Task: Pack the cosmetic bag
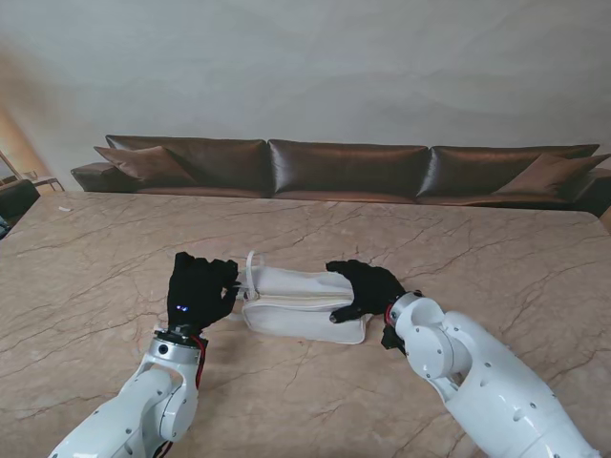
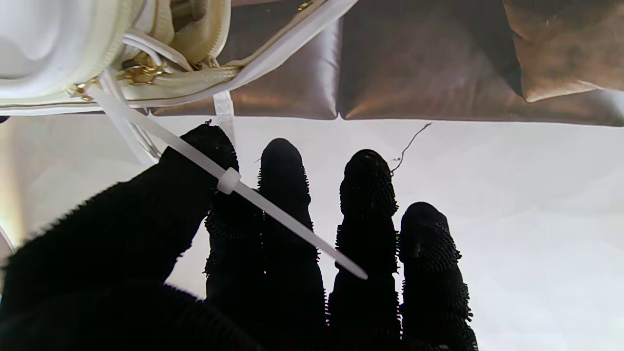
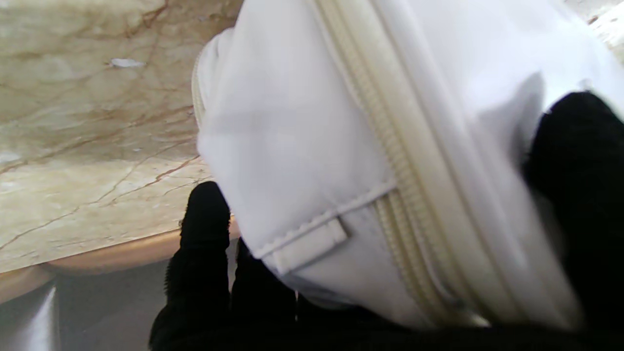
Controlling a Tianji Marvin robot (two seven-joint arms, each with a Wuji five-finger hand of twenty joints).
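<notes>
A white cosmetics bag (image 1: pixel 301 303) lies on its side in the middle of the marble table (image 1: pixel 496 248). My left hand (image 1: pixel 200 289) is at its left end, fingers partly curled, with gaps between them. In the left wrist view the bag's end (image 2: pixel 48 48) gapes slightly by the gold zipper pull (image 2: pixel 139 70). A white zip tie (image 2: pixel 273 214) runs from that pull across my thumb (image 2: pixel 146 209), its tail lying across the fingers. My right hand (image 1: pixel 366 289) is open around the bag's right end. The right wrist view shows the bag (image 3: pixel 302 122), its zipper (image 3: pixel 390 146) closed, and the fingers (image 3: pixel 204 253) under the bag.
A long brown leather sofa (image 1: pixel 344 167) runs beyond the table's far edge, with cushions at both ends. A dark chair or side table (image 1: pixel 17 198) stands at the far left. The sofa's seat edge (image 3: pixel 97 253) shows in the right wrist view.
</notes>
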